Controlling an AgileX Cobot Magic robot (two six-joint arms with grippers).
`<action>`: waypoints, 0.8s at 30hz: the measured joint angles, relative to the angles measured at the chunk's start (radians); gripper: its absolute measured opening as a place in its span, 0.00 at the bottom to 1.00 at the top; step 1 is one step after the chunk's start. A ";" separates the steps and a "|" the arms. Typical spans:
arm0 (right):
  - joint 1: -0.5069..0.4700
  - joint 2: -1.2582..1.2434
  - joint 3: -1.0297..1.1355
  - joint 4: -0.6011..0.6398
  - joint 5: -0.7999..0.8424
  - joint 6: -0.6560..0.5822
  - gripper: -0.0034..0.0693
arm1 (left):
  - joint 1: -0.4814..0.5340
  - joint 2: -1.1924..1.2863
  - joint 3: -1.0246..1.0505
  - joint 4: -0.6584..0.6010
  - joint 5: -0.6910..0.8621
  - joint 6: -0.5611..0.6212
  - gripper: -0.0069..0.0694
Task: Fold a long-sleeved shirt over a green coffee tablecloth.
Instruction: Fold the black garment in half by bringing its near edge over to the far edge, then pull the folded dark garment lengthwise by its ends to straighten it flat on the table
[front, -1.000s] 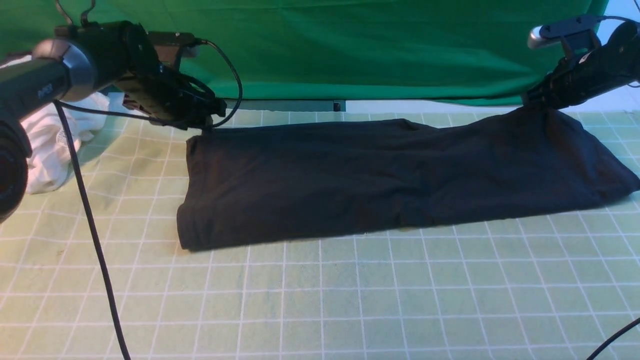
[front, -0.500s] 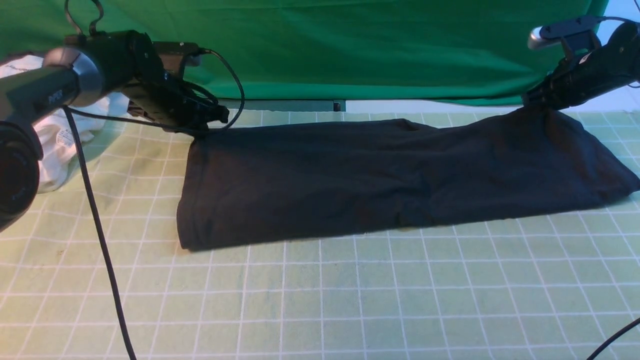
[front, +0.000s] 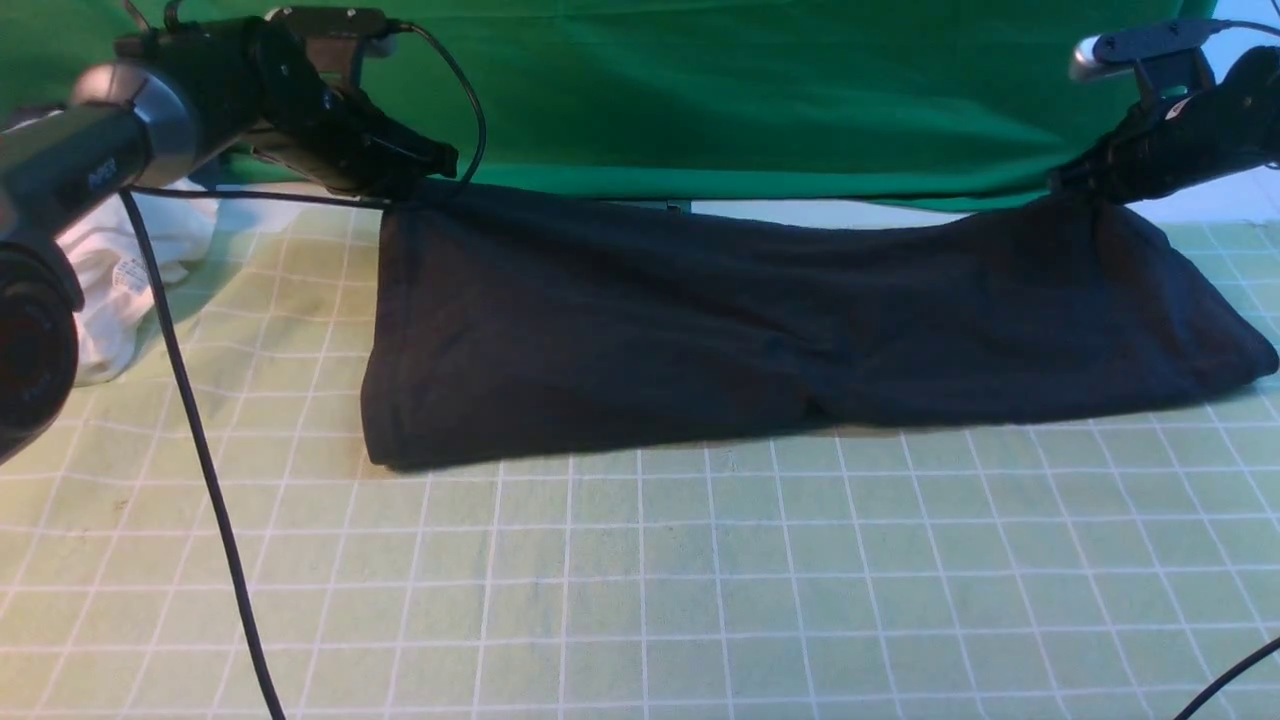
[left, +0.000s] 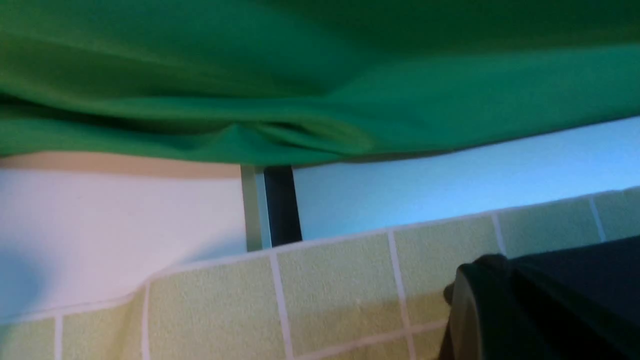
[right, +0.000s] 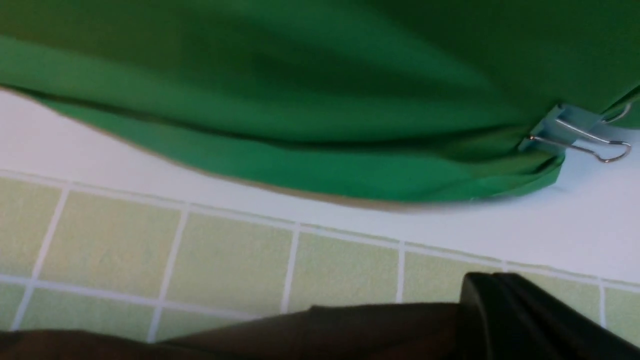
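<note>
Your left gripper (front: 425, 182) and right gripper (front: 1078, 185) clamp the far corners (both raised) of the long-sleeved shirt (front: 750, 320) on the green coffee tablecloth (front: 700, 580).

Pale tabletop (front: 830, 212) showing only as a thin strip just beyond both pincers, otherwise covered by the green coffee tablecloth (front: 700, 580), lying flat and ruled in thin white squares. Spread on that cloth between the left gripper (front: 432, 168) and the right gripper (front: 1072, 182): the long-sleeved shirt (front: 700, 340), black, near edge resting on the grid, far corners raised off it up to each pincer. Well out to the left gripper's outer side, low beneath its arm — a crumpled white garment (front: 110, 290) at the cloth's margin.
</note>
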 joint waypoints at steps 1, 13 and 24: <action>0.000 0.005 0.000 0.000 -0.004 0.002 0.10 | 0.000 0.006 0.000 0.000 -0.003 0.000 0.09; -0.009 -0.081 -0.002 -0.088 0.226 0.039 0.77 | 0.000 -0.084 0.000 -0.116 0.178 -0.025 0.55; -0.047 -0.098 0.038 -0.187 0.609 0.127 0.42 | -0.112 -0.117 0.087 -0.247 0.631 0.107 0.28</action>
